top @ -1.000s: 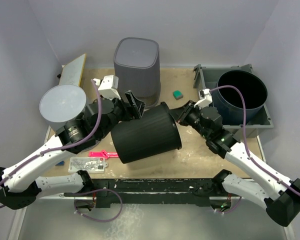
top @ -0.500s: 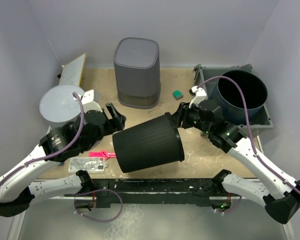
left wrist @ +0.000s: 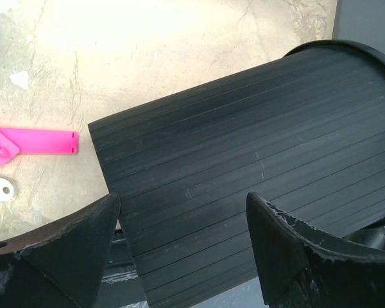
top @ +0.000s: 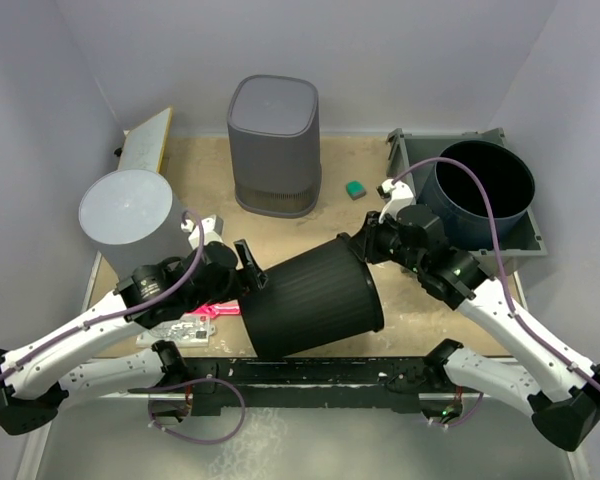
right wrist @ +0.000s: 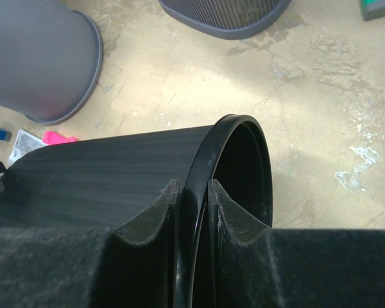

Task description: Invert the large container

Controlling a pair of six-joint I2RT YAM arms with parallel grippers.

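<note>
- Beige table, grey walls on three sides; worn patches on the surface.
- Bin: black, ribbed, lying on its side at the middle of the table's near edge, not yet inverted.
- Long axis: roughly along the near edge, base toward the left edge, open mouth toward the right edge and slightly toward the far edge.
- Right gripper: clamped on the bin's rim at its far-right point, one finger inside the mouth, one outside, both touching the rim in the wrist view.
- Left gripper: released, fingers spread wide. The ribbed wall near the base lies straight ahead between them; contact cannot be told.
- Judgement: the turn hinges on the rim grip. The right arm is the one engaged and must lower the mouth toward the table, while the left arm, nearer the base, is placed to lift or steady that end.
- Risk, judged: a thin pinch on a smooth rim may slip as the bin swings.
- Writing: no brand or label is visible on the bin.
</note>
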